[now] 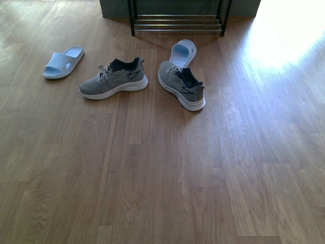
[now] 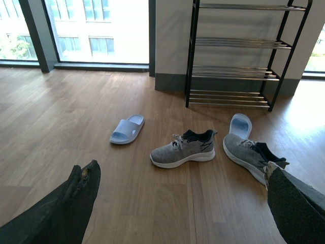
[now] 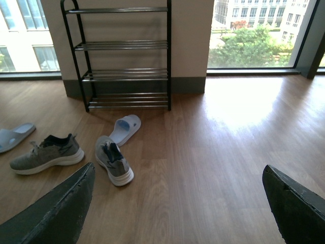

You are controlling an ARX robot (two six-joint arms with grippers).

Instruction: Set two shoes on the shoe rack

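Sneakers point(image 1: 114, 78), two; slides point(image 1: 63, 62), two; one rack point(image 1: 177, 23); left pincer point(image 2: 180, 168), right pincer point(image 3: 177, 169) released, empty.

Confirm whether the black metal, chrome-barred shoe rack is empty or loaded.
Empty: rack tiers bare; grey knit sneakers and pale blue slides lie on the floor.

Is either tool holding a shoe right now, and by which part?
Nothing is held: the left tool and the right tool are both open and empty.
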